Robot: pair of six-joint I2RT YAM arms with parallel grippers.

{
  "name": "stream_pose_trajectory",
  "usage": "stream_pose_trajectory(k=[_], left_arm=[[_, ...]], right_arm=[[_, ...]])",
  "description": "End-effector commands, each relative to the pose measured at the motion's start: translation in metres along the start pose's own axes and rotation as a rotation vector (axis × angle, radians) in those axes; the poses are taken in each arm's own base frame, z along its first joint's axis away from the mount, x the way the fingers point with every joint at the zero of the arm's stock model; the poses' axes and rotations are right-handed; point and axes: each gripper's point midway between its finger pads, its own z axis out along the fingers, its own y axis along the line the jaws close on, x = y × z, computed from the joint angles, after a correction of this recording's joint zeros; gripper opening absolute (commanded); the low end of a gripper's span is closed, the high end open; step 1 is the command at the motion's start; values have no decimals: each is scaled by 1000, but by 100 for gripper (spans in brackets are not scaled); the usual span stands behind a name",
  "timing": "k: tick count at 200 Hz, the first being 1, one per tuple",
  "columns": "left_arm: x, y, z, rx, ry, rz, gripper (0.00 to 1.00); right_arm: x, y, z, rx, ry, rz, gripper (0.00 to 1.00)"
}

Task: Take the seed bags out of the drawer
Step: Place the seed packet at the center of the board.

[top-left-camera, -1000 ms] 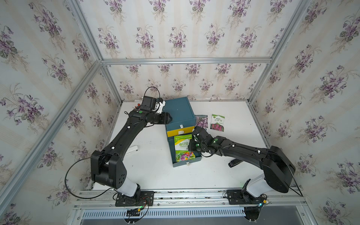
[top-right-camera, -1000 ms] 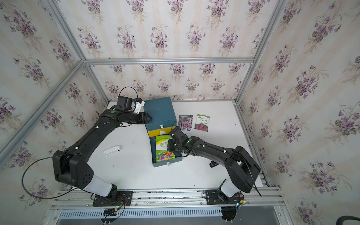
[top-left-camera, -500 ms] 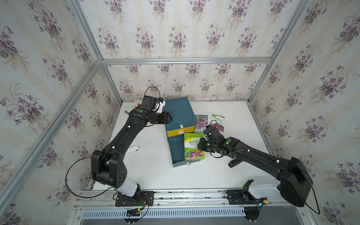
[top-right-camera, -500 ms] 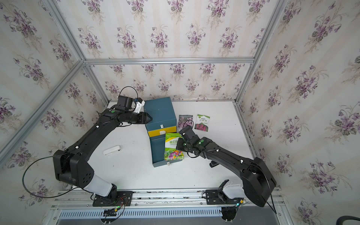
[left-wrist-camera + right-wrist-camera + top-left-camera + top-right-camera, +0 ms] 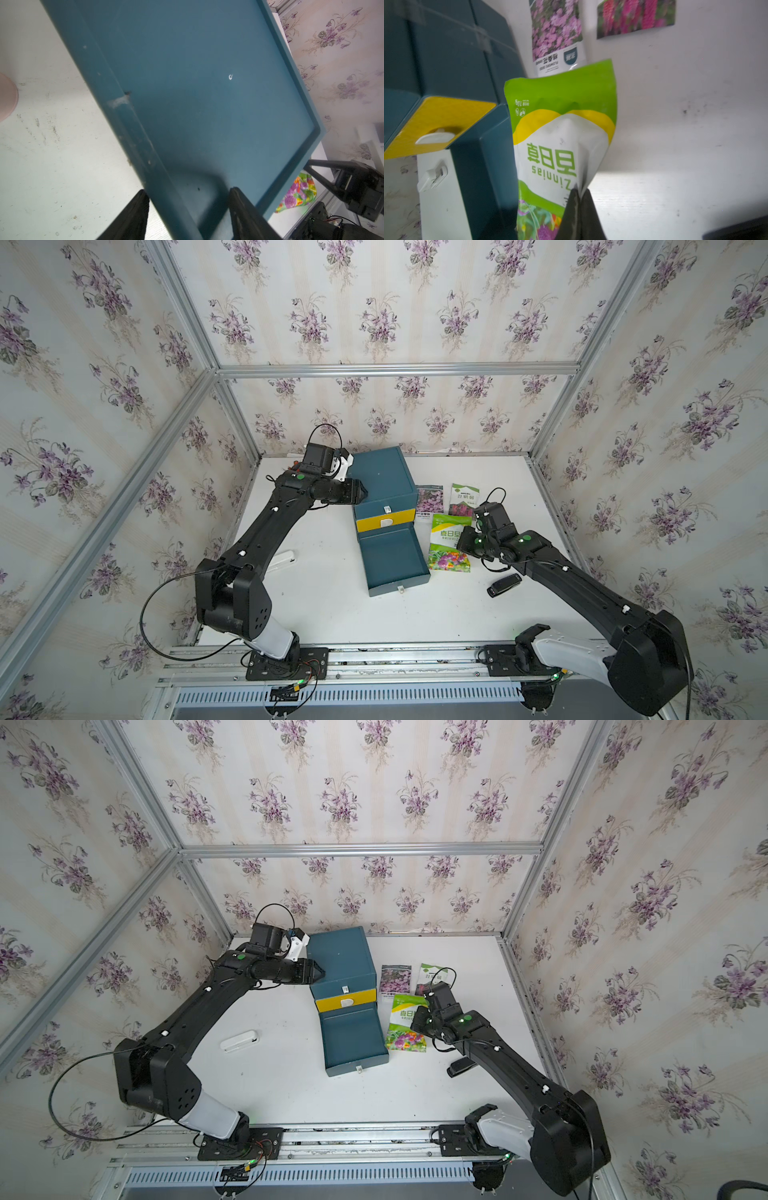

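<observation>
In both top views, the green bag (image 5: 446, 531) is being held by the right hand (image 5: 464, 542) just beside the open drawer (image 5: 392, 560). It is outside the drawer and over the tabletop (image 5: 324, 597); whether its lower end is touching the tabletop cannot be told. Nothing is being shown inside the drawer. The pink-purple bag (image 5: 430, 499) and the white-green bag (image 5: 464, 498) are lying flat on the tabletop just beyond. The left hand (image 5: 362, 491) is being kept at the top edge of the box (image 5: 382, 477).

In the left wrist view, its fingers (image 5: 135, 214) are being set astride the box's rim, only partly apart and apparently clamped on it.

In the right wrist view, the right hand (image 5: 578, 194) is being closed fully on the green bag's side margin, and the film is being creased at the pinch. The bag is being judged light, thin, limp and glossy enough to slip. A flat sealed margin is being judged the best place to take hold, rather than the bulging middle.
</observation>
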Motion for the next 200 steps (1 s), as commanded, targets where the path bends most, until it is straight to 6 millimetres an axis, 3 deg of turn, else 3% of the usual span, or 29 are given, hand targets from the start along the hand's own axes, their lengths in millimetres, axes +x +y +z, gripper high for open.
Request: stream_pose_trajectory(k=[1, 51, 105, 158, 200], left_arm=[[49, 26, 4, -118, 197, -20, 64], [50, 26, 5, -115, 201, -18, 64], [48, 26, 4, -114, 197, -19, 64], [49, 26, 4, -117, 200, -17, 64], [49, 28, 5, -120, 203, -17, 64]], right_arm=[[-3, -11, 7, 29, 10, -24, 0], [-18, -21, 39, 66, 17, 0, 0], [-11, -36, 79, 128, 95, -19, 0], [-5, -52, 94, 203, 146, -40, 15], [-5, -60, 93, 242, 146, -46, 24]])
